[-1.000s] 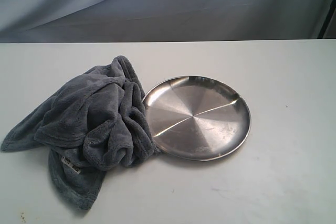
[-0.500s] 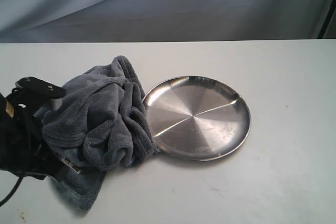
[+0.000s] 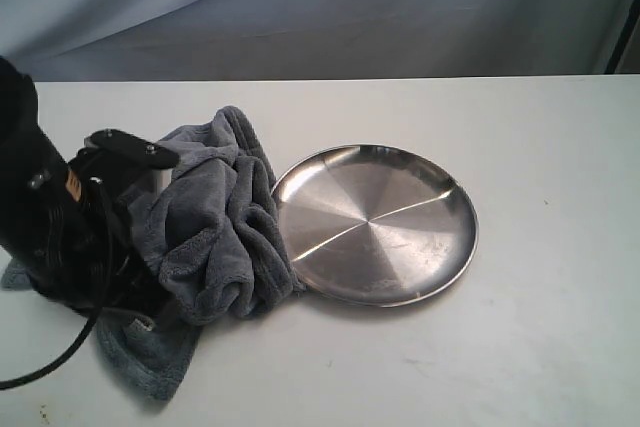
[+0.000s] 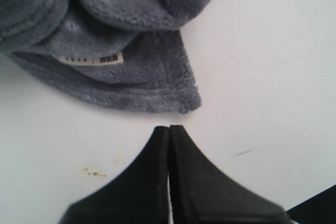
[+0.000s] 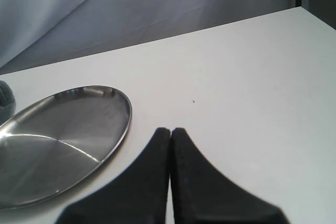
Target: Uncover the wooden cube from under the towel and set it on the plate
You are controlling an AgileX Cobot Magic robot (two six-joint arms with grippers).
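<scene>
Both pincers are pressing their jaws together with nothing between them. The left pincer (image 4: 169, 129) is hanging over the worktop (image 3: 520, 327), just beside a flat towel (image 3: 215, 227) corner carrying a sewn label (image 4: 89, 59). The right pincer (image 5: 170, 130) is hanging right of the plate (image 3: 375, 222). The bunched towel is lying at the left, touching the plate's left rim. The wooden cube is not showing.

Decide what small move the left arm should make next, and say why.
Probably open the left jaws and ease them onto the nearest corner of the towel. They stand shut and empty over bare table, just short of it. The towel lies bunched beside the plate and no wooden cube shows, so the cloth likely needs lifting first.
</scene>
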